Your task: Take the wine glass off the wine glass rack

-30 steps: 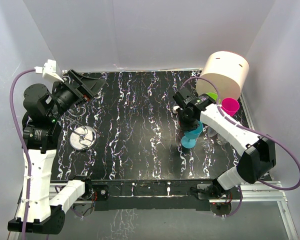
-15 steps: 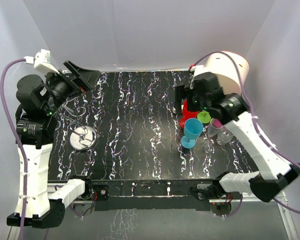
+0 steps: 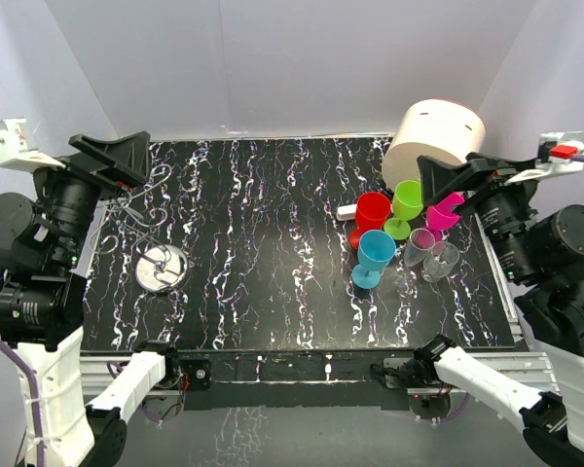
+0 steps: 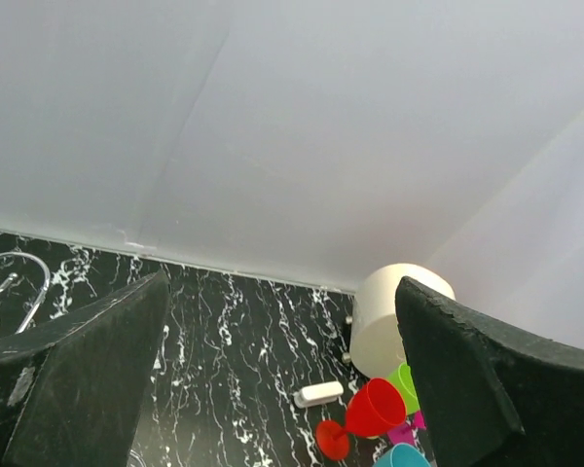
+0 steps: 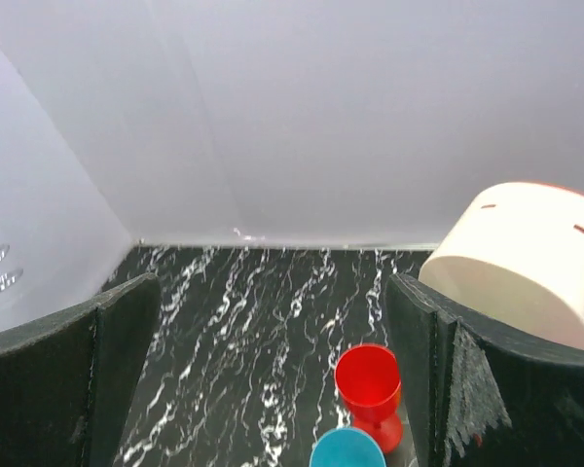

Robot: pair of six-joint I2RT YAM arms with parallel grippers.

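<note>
The wine glass rack (image 3: 162,268) is thin bright metal wire on a shiny, mirror-like metal disc. The table (image 3: 273,243) has a glossy black surface with white marble veins. The red wine glass (image 3: 373,210), green wine glass (image 3: 407,199), pink wine glass (image 3: 446,209) and blue wine glass (image 3: 377,249) look like smooth opaque plastic. The two clear wine glasses (image 3: 420,243) are transparent. The cream cylinder (image 3: 436,141) is matt. The left gripper (image 4: 280,292) has matt black, slightly grainy fingers (image 4: 88,379).

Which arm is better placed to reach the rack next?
Left. The rack stands at the left, close beside the open left gripper. The open right gripper hangs at the far right by the glasses, across the whole scene from the rack.
</note>
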